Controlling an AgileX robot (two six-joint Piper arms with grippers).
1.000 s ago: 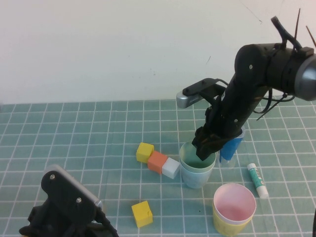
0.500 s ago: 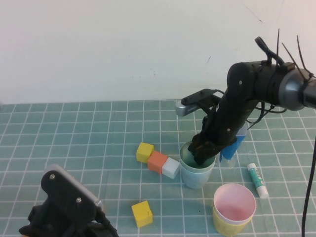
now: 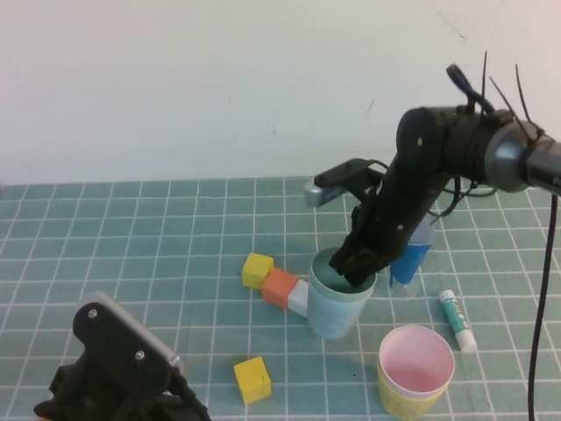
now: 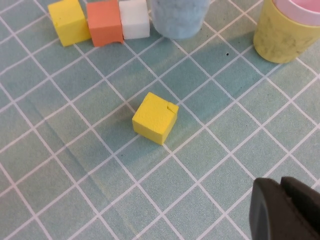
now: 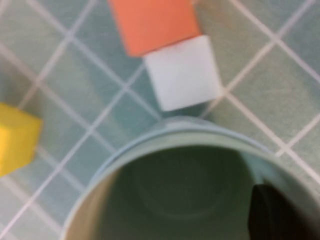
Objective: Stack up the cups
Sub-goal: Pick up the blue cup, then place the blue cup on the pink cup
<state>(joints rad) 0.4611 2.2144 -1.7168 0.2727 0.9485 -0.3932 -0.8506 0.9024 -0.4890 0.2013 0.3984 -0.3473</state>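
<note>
The sage green cup (image 3: 340, 272) sits nested inside the light blue cup (image 3: 333, 311) near the middle of the gridded mat (image 3: 131, 246), the pair tilted and pressing against the white block (image 3: 299, 298) at the end of a row with the orange block (image 3: 280, 286) and a yellow block (image 3: 258, 269). My right gripper (image 3: 355, 263) is down at the rim of that pair, one finger (image 5: 272, 217) inside the green cup's wall, clamped on the rim as best I can judge from the lean of the cups. The pink cup (image 3: 415, 358) rests inside the yellow cup (image 3: 405, 395) near the mat's front right, well apart from the first pair. So two stacks of two stand ready, and I read the step in hand as carrying the green-and-blue pair toward the pink-and-yellow one.

The next move, in my judgement, calls for a clean lift clear of the white block, then a swing over the pink cup's mouth and a straight descent. A narrow dark blue cup (image 3: 409, 261) stands just behind my right arm, a glue stick (image 3: 458, 320) lies beside it, and a loose yellow cube (image 3: 252, 379) sits nearer the front.

My left gripper (image 4: 285, 210) hangs parked well above the front left of the mat, fingers together, holding nothing.
</note>
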